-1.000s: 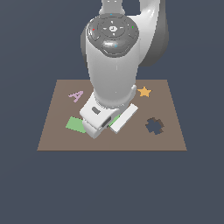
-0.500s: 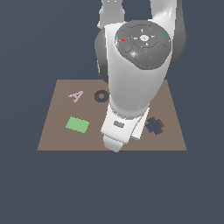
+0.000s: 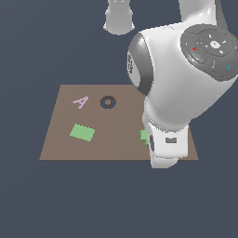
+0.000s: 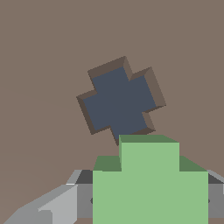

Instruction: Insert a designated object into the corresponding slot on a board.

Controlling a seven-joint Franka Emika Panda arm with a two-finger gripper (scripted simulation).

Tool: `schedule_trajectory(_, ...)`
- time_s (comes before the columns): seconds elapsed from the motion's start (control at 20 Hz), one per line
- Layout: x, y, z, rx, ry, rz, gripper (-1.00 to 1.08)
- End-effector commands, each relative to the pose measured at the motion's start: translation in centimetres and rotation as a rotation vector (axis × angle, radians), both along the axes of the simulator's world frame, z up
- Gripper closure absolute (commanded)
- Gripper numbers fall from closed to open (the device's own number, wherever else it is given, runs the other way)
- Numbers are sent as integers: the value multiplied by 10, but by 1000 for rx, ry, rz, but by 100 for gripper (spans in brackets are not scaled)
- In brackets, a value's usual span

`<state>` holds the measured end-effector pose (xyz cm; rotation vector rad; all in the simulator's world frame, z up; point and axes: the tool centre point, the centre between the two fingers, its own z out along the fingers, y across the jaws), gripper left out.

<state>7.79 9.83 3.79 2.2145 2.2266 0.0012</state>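
Observation:
In the wrist view the light-green cross point(image 4: 149, 183) is held between my gripper's point(image 4: 148, 199) fingers, above the brown board point(image 4: 39, 65). The dark navy cross-shaped slot point(image 4: 120, 99) lies just beyond the cross, rotated relative to it and apart from it. In the exterior view the arm covers the slot; only a sliver of the green cross point(image 3: 144, 135) shows beside the arm, over the board point(image 3: 116, 144) toward the exterior view's right.
On the board in the exterior view lie a green rectangle point(image 3: 82, 133), a pink letter A point(image 3: 80, 101) and a dark ring point(image 3: 108, 102). The arm's bulk hides the board's right part.
The arm has swung from the board's middle toward the exterior view's right, carrying the green cross, and now covers the slot and the orange star.

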Motion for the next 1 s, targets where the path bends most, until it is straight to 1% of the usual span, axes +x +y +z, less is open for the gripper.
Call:
schedule_trajectory(0.0,0,13,1,0,-1,93,108)
schedule_trajectory(0.25,-4,34,2,0,0,234,108)
schedule_trajectory(0.5,-9,48,3,0,0,328,108)
schedule_trajectory(0.75,-12,54,3,-1,0,373,108)
schedule_trajectory(0.95,-12,54,2,0,1,372,108)
